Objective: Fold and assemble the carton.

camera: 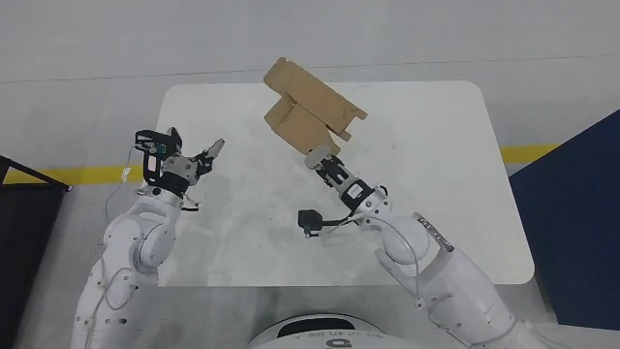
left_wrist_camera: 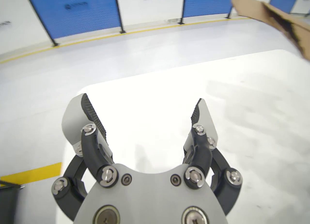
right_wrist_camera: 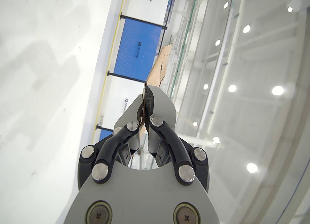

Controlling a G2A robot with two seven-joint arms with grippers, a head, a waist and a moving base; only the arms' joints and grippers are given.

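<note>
A flat brown carton is held up above the middle-back of the white table. My right gripper is shut on the carton's near edge. In the right wrist view that gripper pinches the cardboard edge-on, and the carton sticks out beyond the fingertips. My left gripper is at the table's left side, well apart from the carton, open with nothing between its fingers. The left wrist view has the left gripper over bare tabletop, with the carton far off to one side.
A yellow floor line runs behind the table on both sides. A dark blue panel stands to the right of the table. A black object sits at the left edge. Blue and white barrier panels ring the floor.
</note>
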